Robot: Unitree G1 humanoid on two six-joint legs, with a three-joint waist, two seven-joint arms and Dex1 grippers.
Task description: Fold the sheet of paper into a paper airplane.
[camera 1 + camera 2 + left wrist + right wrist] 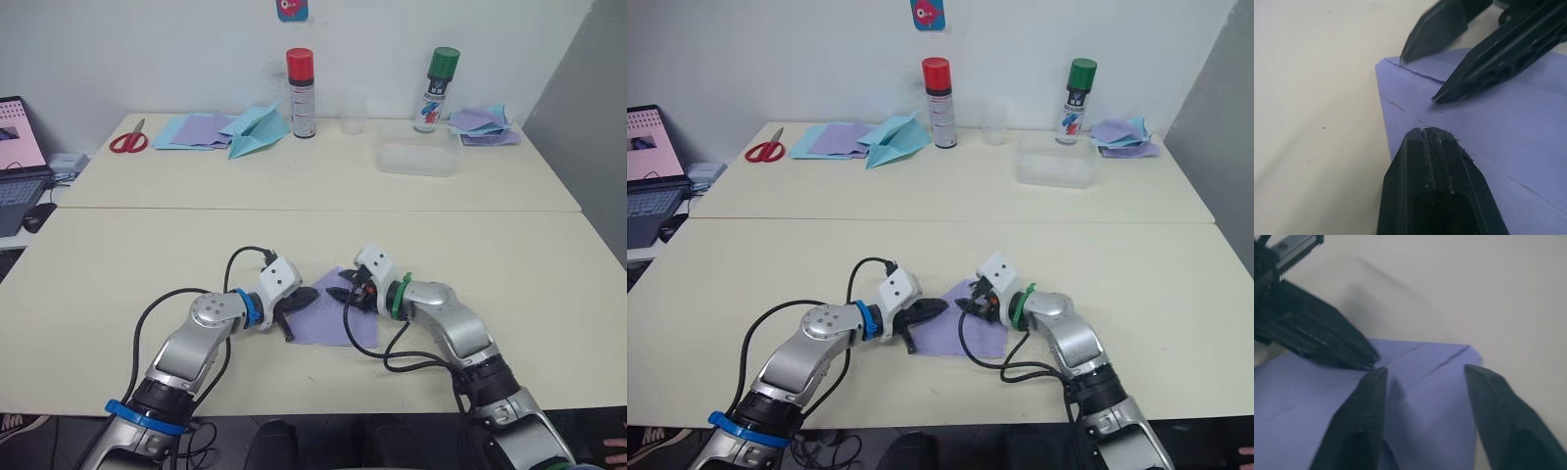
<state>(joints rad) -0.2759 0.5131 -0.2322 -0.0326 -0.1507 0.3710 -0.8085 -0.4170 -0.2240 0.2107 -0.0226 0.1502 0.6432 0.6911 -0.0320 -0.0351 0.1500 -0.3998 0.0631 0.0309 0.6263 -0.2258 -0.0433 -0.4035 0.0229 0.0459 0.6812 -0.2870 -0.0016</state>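
A lavender sheet of paper (328, 313) is laid flat on the near table (118, 294), close to its front edge, one corner pointed away toward the far edge. It is flanked by both grippers. The left gripper (294, 311) is spread, one finger pressed on the sheet's left part. The right gripper (1422, 377) is spread over the far corner, fingertips on the paper. Both forearms are angled inward, elbows bent outward.

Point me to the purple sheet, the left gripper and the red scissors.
sheet of paper (328, 323): left eye view, bare middle of the sheet.
left gripper (294, 315): left eye view, midway between its fingertips.
red scissors (127, 142): left eye view, on the handles.
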